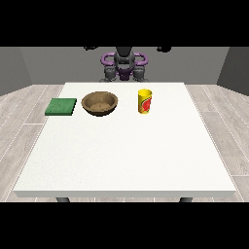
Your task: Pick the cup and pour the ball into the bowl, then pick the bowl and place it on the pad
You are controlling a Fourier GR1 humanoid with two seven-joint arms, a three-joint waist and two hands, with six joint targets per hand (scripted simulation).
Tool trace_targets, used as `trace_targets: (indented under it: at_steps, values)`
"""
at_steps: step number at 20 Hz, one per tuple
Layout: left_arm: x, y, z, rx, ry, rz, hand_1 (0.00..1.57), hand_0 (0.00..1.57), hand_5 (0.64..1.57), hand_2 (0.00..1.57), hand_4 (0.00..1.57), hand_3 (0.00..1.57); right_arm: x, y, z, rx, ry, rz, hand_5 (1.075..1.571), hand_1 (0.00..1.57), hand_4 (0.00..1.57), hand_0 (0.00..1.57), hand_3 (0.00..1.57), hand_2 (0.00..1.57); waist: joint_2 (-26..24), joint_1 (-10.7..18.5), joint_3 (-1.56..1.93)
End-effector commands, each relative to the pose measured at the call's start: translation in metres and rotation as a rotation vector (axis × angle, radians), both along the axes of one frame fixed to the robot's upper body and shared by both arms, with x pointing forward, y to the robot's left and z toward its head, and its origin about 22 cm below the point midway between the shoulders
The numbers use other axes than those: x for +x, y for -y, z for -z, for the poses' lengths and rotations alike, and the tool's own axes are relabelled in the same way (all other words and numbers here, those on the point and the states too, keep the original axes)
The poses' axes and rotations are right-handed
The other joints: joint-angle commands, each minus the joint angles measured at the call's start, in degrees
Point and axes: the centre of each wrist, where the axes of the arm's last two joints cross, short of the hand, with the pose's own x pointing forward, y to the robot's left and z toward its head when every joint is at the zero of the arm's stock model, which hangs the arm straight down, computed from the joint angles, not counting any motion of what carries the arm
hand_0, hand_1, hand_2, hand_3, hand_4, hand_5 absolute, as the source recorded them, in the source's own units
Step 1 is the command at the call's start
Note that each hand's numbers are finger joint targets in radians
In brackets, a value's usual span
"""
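A: Where does the cup stand?

B: The yellow cup [145, 101] with a red mark on its side stands upright on the white table [126, 155], toward the far edge and a little right of the middle in this view. Whether a ball lies inside it I cannot tell.

A: And the bowl?

B: The brown wooden bowl [99, 103] sits to the cup's left, apart from it. Further left lies the green pad [61, 106], flat, just beside the bowl without touching it and close to the table's left edge.

A: What of the hands?

B: Both are at the top edge of the view, either side of the robot's [124, 65] body, far from the objects. The hand at the view's left [90, 48] and the hand at the view's right [163, 48] show only as small dark shapes at the top of the scene. Neither has hold of anything; how their fingers lie I cannot tell.
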Motion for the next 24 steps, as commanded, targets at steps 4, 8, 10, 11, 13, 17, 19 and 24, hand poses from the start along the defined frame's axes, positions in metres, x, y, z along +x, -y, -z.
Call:
trace_targets:
  at_steps: [4, 8, 10, 11, 13, 17, 19, 24]
  values:
    - [0.007, 0.044, 0.019, 0.027, 0.115, 0.022, 0.00, 0.00, 1.560, 0.00, 0.00, 0.00, 0.025, -0.003, -0.024, -0.025, 0.119, 0.032, 1.568, 0.00, 0.78, 0.00, 0.70, 0.41, 9.9, 0.8, 0.03]
    - [0.023, 0.016, 0.019, 0.044, 0.178, 0.013, 0.00, 0.00, 1.549, 0.00, 0.00, 0.00, 0.039, 0.011, -0.038, -0.073, 0.187, 0.062, 1.571, 0.00, 0.71, 0.00, 0.71, 0.45, 15.2, 0.2, 0.01]
    - [0.009, 0.033, 0.045, 0.059, 0.170, 0.024, 0.00, 0.00, 1.548, 0.00, 0.00, 0.00, 0.052, 0.032, -0.035, -0.074, 0.174, 0.139, 1.570, 0.00, 0.69, 0.00, 0.69, 0.39, 15.1, 2.0, 0.02]
    - [-0.001, 0.033, 0.066, 0.056, 0.152, 0.008, 0.00, 0.00, 1.546, 0.00, 0.00, 0.00, 0.055, 0.051, -0.047, -0.118, 0.159, 0.131, 1.569, 0.00, 0.69, 0.00, 0.68, 0.37, 14.8, 1.3, 0.01]
    - [-0.007, 0.027, 0.082, 0.070, 0.148, 0.043, 0.00, 0.00, 1.539, 0.00, 0.00, 0.00, 0.061, 0.057, -0.035, -0.105, 0.149, 0.176, 1.568, 0.00, 0.68, 0.00, 0.67, 0.39, 14.5, 4.0, 0.02]
    - [-0.003, 0.024, 0.099, 0.078, 0.122, 0.052, 0.00, 0.00, 1.534, 0.00, 0.00, 0.00, 0.075, 0.077, -0.035, -0.124, 0.121, 0.211, 1.566, 0.00, 0.66, 0.00, 0.58, 0.37, 13.9, 4.2, 0.02]
    - [0.020, -0.010, 0.088, 0.090, 0.123, 0.005, 0.00, 0.00, 1.533, 0.00, 0.00, 0.00, 0.071, 0.066, -0.033, -0.132, 0.118, 0.176, 1.564, 0.00, 0.66, 0.00, 0.55, 0.36, 14.2, 2.2, 0.01]
    - [0.012, 0.016, 0.125, 0.103, 0.111, -0.004, 0.00, 0.00, 1.536, 0.00, 0.00, 0.00, 0.087, 0.089, -0.042, -0.131, 0.126, 0.212, 1.565, 0.00, 0.65, 0.00, 0.60, 0.44, 14.7, 2.8, 0.02]
